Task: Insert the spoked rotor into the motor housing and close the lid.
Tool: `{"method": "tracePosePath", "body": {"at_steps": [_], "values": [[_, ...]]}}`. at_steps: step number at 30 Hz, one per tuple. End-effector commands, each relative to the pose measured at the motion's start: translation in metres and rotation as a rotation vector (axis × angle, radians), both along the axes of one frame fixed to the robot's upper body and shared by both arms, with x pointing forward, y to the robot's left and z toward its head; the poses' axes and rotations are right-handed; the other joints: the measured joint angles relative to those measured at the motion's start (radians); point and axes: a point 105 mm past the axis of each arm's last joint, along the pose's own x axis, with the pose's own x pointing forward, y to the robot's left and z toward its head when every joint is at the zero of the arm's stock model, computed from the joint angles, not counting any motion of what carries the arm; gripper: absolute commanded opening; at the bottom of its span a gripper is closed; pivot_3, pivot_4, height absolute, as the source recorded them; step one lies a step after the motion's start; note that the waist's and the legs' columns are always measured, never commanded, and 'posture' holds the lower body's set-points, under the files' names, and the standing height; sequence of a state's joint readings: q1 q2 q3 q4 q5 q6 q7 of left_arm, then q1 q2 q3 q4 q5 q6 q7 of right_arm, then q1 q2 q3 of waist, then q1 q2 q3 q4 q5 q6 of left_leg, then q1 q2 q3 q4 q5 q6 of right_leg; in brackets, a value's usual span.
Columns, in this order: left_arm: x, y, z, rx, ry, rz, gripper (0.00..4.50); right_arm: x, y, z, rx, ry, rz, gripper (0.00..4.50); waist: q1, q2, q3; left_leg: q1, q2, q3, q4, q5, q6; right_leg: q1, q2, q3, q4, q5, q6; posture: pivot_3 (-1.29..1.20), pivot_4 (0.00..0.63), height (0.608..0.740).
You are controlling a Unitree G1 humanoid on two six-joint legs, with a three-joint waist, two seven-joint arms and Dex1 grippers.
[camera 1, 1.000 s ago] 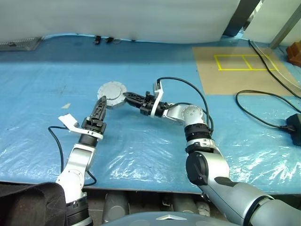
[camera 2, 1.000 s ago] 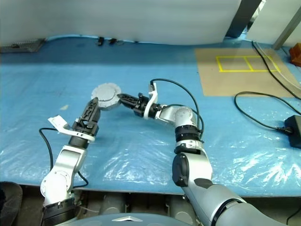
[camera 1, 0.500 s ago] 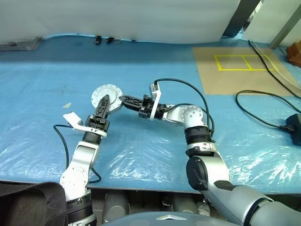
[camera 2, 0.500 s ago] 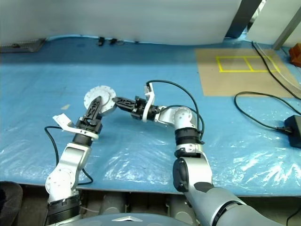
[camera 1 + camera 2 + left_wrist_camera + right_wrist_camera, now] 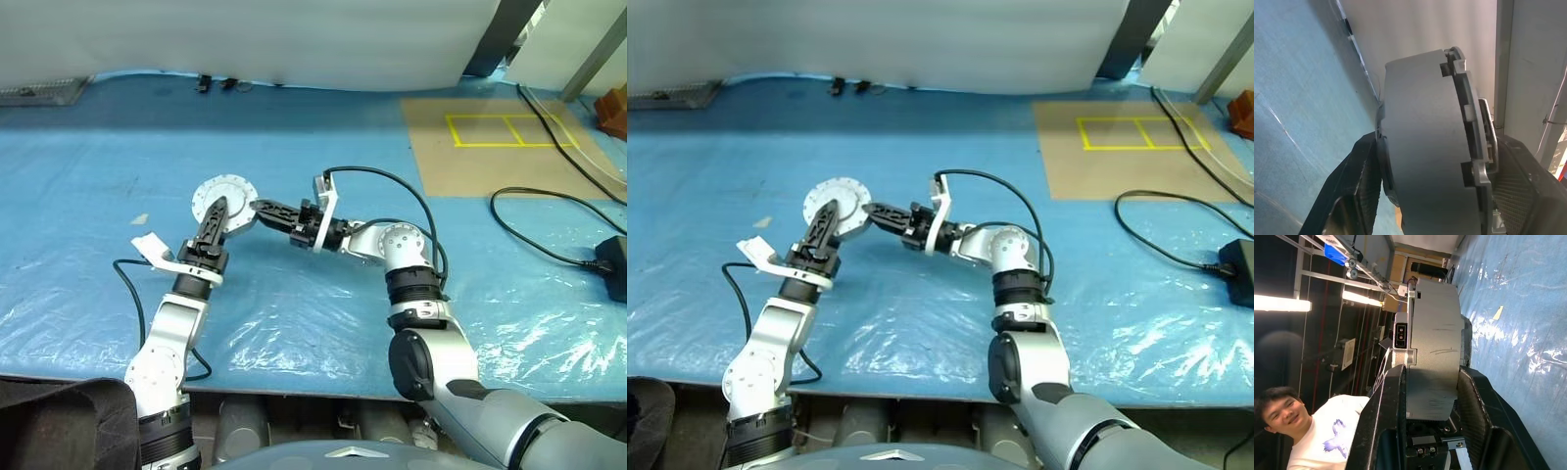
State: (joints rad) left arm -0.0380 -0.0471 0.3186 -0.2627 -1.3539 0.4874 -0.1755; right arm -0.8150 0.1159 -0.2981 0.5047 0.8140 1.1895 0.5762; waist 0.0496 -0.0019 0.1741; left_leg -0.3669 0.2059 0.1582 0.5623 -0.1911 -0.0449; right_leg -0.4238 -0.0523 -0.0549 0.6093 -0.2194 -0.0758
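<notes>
A short silver-grey cylinder with a notched flange, the motor housing (image 5: 235, 190), hangs above the blue table with its round face toward me. My left gripper (image 5: 219, 208) rises from below and is shut on it; in the left wrist view its black fingers (image 5: 1359, 181) press on both flat ends of the housing (image 5: 1420, 122). From the right, my right gripper (image 5: 257, 208) is shut on the housing's edge, with the housing (image 5: 1435, 333) clamped between its fingers (image 5: 1388, 416) in the right wrist view. The spoked rotor is out of view. No copper windings show.
Blue plastic sheet (image 5: 294, 323) covers the table. A brown board with yellow tape (image 5: 490, 147) lies at the far right, with black cables (image 5: 549, 250) and a black box (image 5: 615, 262) near it. A person in a white T-shirt (image 5: 1317, 445) shows in the right wrist view.
The right gripper has carried the housing a little to the left, in between the left gripper's fingers. The left gripper has closed on it.
</notes>
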Motion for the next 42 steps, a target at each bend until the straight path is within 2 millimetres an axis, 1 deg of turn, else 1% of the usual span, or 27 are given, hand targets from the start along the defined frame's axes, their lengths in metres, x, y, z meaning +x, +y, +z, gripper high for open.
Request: {"method": "tracePosePath", "body": {"at_steps": [1, 2, 3, 7, 12, 14, 17, 21, 22, 25, 27, 30, 35, 38, 42], "values": [[0.001, -0.007, 0.013, -0.015, -0.053, -0.035, 2.73, -0.015, 0.015, 0.028, 0.078, -0.116, 0.088, 1.84, 0.000, 0.000, 0.000, 0.000, 0.000, 0.000, 0.000, 0.000, 0.000, 0.000, 0.000, 0.000, 0.000, 0.000, 0.000, 0.00, 0.150, 0.740], [0.001, -0.006, 0.013, -0.023, -0.056, -0.032, 2.73, -0.017, 0.015, 0.029, 0.074, -0.129, 0.094, 2.07, -0.001, 0.000, 0.000, 0.000, 0.000, 0.000, 0.000, 0.000, 0.000, 0.000, 0.000, 0.000, 0.000, 0.000, 0.000, 0.00, 0.150, 0.740], [0.002, -0.005, 0.013, -0.028, -0.057, -0.029, 2.73, -0.018, 0.015, 0.029, 0.072, -0.136, 0.097, 2.51, -0.001, 0.000, 0.000, 0.000, 0.000, 0.000, 0.000, 0.000, 0.000, 0.000, 0.000, 0.000, 0.000, 0.000, 0.000, 0.00, 0.150, 0.740], [0.004, 0.001, 0.015, -0.079, -0.074, 0.001, 2.73, -0.012, 0.015, 0.027, 0.047, -0.140, 0.054, 3.91, -0.001, 0.000, 0.000, 0.000, 0.000, 0.000, 0.000, 0.000, 0.000, 0.000, 0.000, 0.000, 0.000, 0.000, 0.000, 0.00, 0.150, 0.740], [0.008, 0.014, 0.017, -0.139, -0.088, 0.058, 2.73, -0.003, 0.015, 0.021, 0.002, -0.157, -0.002, 3.91, 0.000, 0.000, 0.000, 0.000, 0.000, -0.001, 0.001, 0.000, 0.000, 0.000, 0.000, 0.000, 0.001, 0.000, 0.000, 0.00, 0.150, 0.740], [0.011, 0.025, 0.018, -0.177, -0.097, 0.106, 2.73, 0.002, 0.014, 0.016, -0.031, -0.164, -0.033, 3.91, -0.002, 0.000, 0.000, 0.000, 0.000, -0.001, 0.001, 0.000, 0.000, 0.000, 0.000, 0.000, 0.001, 0.001, 0.000, 0.00, 0.150, 0.740], [0.017, 0.051, 0.018, -0.208, -0.120, 0.226, 2.73, 0.009, 0.011, 0.007, -0.090, -0.166, -0.070, 3.91, -0.004, 0.000, 0.000, 0.000, -0.001, -0.001, 0.002, 0.000, 0.000, 0.000, 0.000, 0.000, 0.002, 0.001, 0.000, 0.00, 0.150, 0.740], [0.031, 0.092, 0.015, -0.143, -0.119, 0.444, 2.73, 0.010, 0.014, 0.014, -0.088, -0.203, -0.067, 3.91, -0.004, -0.002, 0.000, 0.000, -0.001, -0.002, 0.003, 0.000, 0.000, 0.000, 0.000, 0.000, 0.002, 0.002, 0.000, 0.00, 0.150, 0.740], [0.034, 0.098, 0.014, -0.137, -0.114, 0.478, 2.73, 0.010, 0.015, 0.016, -0.089, -0.213, -0.065, 3.91, -0.003, -0.002, 0.000, 0.000, -0.001, -0.003, 0.003, 0.000, 0.000, 0.001, 0.000, 0.000, 0.002, 0.002, 0.000, 0.00, 0.150, 0.740], [0.043, 0.140, 0.000, -0.128, -0.042, 0.674, 2.73, 0.009, 0.018, 0.025, -0.100, -0.280, -0.054, 3.91, -0.002, -0.003, 0.000, 0.000, -0.001, -0.005, 0.004, 0.000, 0.000, 0.001, 0.000, 0.000, 0.002, 0.002, 0.001, 0.00, 0.150, 0.740], [0.048, 0.159, -0.014, -0.114, 0.023, 0.762, 2.73, 0.009, 0.019, 0.029, -0.103, -0.314, -0.048, 3.91, -0.005, -0.006, -0.001, 0.000, -0.002, -0.005, 0.004, 0.000, 0.000, 0.001, 0.001, 0.000, 0.002, 0.003, 0.001, 0.00, 0.150, 0.740], [0.055, 0.171, -0.030, -0.077, 0.105, 0.809, 2.73, 0.008, 0.019, 0.033, -0.103, -0.339, -0.046, 3.91, 0.001, -0.008, -0.001, -0.001, -0.002, -0.006, 0.005, 0.000, 0.000, 0.001, 0.001, 0.000, 0.001, 0.003, 0.002, 0.00, 0.150, 0.740], [0.063, 0.174, -0.045, -0.032, 0.176, 0.815, 2.73, 0.005, 0.018, 0.035, -0.110, -0.371, -0.045, 3.91, 0.022, -0.010, -0.001, -0.002, 0.000, -0.007, 0.006, 0.000, 0.000, 0.001, 0.000, -0.002, 0.002, 0.003, 0.002, 0.00, 0.150, 0.740], [0.063, 0.174, -0.049, -0.021, 0.200, 0.824, 2.73, 0.005, 0.018, 0.034, -0.118, -0.383, -0.048, 3.91, 0.023, -0.010, -0.001, -0.001, 0.000, -0.007, 0.008, 0.000, 0.000, 0.001, 0.000, -0.002, 0.005, 0.003, 0.002, 0.00, 0.150, 0.740], [0.053, 0.178, -0.053, -0.034, 0.210, 0.861, 2.73, 0.003, 0.019, 0.033, -0.136, -0.411, -0.042, 3.91, 0.022, -0.010, -0.001, -0.001, 0.000, -0.007, 0.011, 0.000, 0.000, 0.001, -0.001, -0.002, 0.009, 0.003, 0.001, 0.00, 0.150, 0.740]]}}
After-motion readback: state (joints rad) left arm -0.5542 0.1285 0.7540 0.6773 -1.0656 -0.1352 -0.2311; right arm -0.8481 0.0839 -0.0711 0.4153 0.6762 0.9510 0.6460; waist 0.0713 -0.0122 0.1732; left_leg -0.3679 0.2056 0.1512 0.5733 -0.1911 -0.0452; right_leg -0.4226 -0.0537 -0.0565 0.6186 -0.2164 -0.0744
